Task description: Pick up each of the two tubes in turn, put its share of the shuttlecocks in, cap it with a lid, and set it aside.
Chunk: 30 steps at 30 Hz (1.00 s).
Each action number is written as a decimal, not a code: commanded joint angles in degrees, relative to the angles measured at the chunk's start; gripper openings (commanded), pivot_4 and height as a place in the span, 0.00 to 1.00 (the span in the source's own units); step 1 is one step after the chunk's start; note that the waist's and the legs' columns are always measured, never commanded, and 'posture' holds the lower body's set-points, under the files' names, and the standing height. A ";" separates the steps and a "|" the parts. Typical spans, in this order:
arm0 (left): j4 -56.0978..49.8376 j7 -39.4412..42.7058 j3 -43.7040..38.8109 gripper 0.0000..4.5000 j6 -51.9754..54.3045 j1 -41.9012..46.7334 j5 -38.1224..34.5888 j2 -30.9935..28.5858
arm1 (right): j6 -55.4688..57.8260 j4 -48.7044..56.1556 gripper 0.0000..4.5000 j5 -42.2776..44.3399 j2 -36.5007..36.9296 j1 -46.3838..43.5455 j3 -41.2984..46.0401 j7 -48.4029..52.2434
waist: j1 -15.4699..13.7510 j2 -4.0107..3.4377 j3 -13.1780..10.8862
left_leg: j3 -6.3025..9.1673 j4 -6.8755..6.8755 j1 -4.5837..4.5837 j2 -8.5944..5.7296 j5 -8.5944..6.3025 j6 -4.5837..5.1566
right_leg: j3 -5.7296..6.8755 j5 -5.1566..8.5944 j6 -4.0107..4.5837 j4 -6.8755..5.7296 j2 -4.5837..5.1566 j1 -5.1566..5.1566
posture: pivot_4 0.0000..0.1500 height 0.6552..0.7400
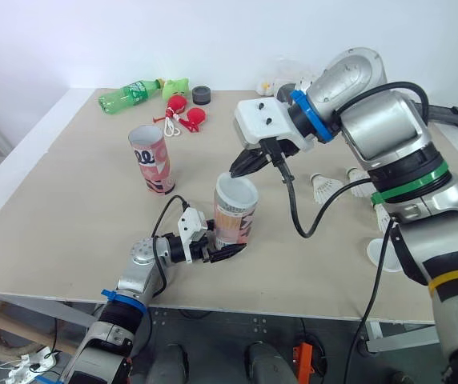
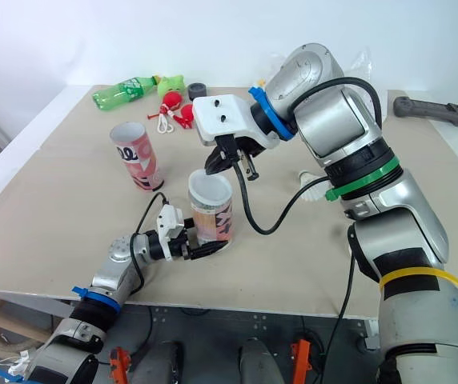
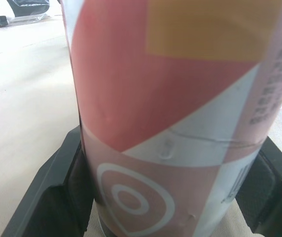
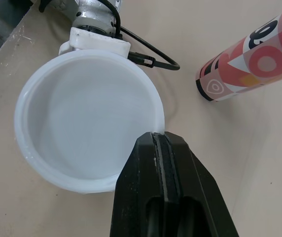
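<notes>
Your table (image 1: 69, 224) carries two upright tubes. The held tube (image 1: 234, 218) stands between the jaws of your left gripper (image 1: 222, 246), which clamp it low on its wall, long axis vertical. The second tube (image 1: 152, 158) stands well apart from both grippers, on the left gripper's side and beyond it.

Your right gripper (image 1: 243, 166) hangs directly over the held tube's mouth, jaws narrow and pinching the rim of the white lid (image 4: 89, 126). That lid lies flat across the mouth, so the seating push looks to be straight down along the tube's axis.

A spare lid (image 1: 379, 254) and loose shuttlecocks (image 1: 323, 188) lie out past the right gripper, nearer that arm.
</notes>
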State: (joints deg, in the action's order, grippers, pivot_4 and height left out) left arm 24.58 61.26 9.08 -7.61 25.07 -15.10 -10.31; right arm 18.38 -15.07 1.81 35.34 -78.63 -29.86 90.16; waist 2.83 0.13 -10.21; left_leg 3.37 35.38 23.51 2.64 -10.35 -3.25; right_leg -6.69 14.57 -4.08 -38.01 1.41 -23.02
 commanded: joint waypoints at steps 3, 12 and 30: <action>2.53 -0.58 1.48 0.69 1.22 -1.66 2.09 -0.17 | -1.11 1.98 0.01 -0.64 0.44 0.08 0.22 2.33 | 0.00 0.00 0.00 | 0.00 0.00 0.00 0.00 0.00 0.00 | 0.00 0.01 0.01 0.00 0.00 0.00 | 1.00 1.00; 2.37 -0.79 1.50 0.69 1.19 -1.89 2.15 -0.09 | -2.58 1.77 0.01 -1.39 0.39 0.59 -0.03 2.33 | 0.00 0.00 0.00 | 0.00 0.00 0.00 0.00 0.00 0.00 | 0.00 0.02 0.03 0.00 0.00 0.00 | 1.00 1.00; 2.17 -0.47 1.57 0.69 1.29 -1.97 2.13 -0.12 | -3.81 -3.24 0.99 -1.82 -1.76 -4.04 4.02 -0.49 | 0.01 0.01 -0.01 | -0.01 -0.01 0.02 0.00 0.00 0.00 | 0.00 0.09 0.13 0.00 0.00 -0.04 | 1.00 1.00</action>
State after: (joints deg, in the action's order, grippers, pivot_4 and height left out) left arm 24.16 61.18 9.03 -7.61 24.84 -14.95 -10.27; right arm 15.49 -18.01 0.19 33.71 -79.87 -28.74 89.68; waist 2.84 0.14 -10.21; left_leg 3.36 35.36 23.55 2.64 -10.35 -3.25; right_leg -6.69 14.66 -3.95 -38.01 1.42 -23.07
